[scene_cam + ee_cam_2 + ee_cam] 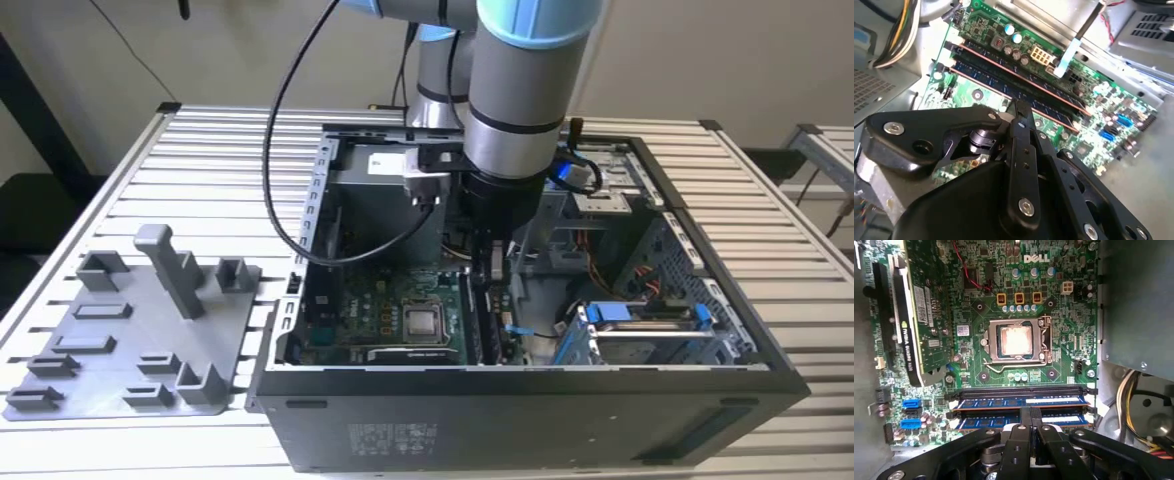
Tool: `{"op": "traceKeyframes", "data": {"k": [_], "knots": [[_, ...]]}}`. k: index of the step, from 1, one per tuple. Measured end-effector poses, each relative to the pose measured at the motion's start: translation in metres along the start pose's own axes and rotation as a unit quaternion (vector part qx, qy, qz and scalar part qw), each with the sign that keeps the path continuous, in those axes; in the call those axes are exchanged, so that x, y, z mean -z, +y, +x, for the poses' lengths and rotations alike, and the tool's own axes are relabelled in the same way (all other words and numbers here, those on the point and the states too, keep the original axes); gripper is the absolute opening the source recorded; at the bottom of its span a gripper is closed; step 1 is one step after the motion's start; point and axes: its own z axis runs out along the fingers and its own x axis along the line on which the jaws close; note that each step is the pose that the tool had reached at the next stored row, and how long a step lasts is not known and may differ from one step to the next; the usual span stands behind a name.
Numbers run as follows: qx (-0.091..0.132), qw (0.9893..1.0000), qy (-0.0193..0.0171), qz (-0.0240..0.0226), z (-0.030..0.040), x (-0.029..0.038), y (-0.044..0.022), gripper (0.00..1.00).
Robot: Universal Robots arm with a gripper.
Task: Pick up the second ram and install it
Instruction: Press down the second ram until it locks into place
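Observation:
The second ram (989, 420) (1054, 114) is a slim blue-and-copper stick standing in a motherboard slot, right next to another stick (1004, 402) of the same look. My gripper (1030, 416) (1021, 109) (487, 285) reaches down into the open computer case, its black fingers drawn together above about the middle of the second ram's top edge. The fingertips are still a little way above that edge. Nothing shows between the fingers. The stick shows on both sides of them.
An empty black slot (1019, 390) lies beside the two sticks, and the silver processor (1016, 340) (424, 322) just beyond. A graphics card (919, 315) stands upright nearby. Cable bundles (1134, 395) and blue drive clips (641, 312) crowd the case. A grey fixture plate (134, 330) sits outside.

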Motion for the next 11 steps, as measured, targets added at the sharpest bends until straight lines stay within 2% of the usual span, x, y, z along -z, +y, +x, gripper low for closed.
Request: {"op": "traceKeyframes", "data": {"k": [3, 11], "knots": [[0.0, 1.0, 0.0001, 0.0, 0.0, 0.0066, -0.0002, 0.11], [0.0, 1.0, 0.0, 0.0, 0.0, 0.0075, -0.0002, 0.11]]}}
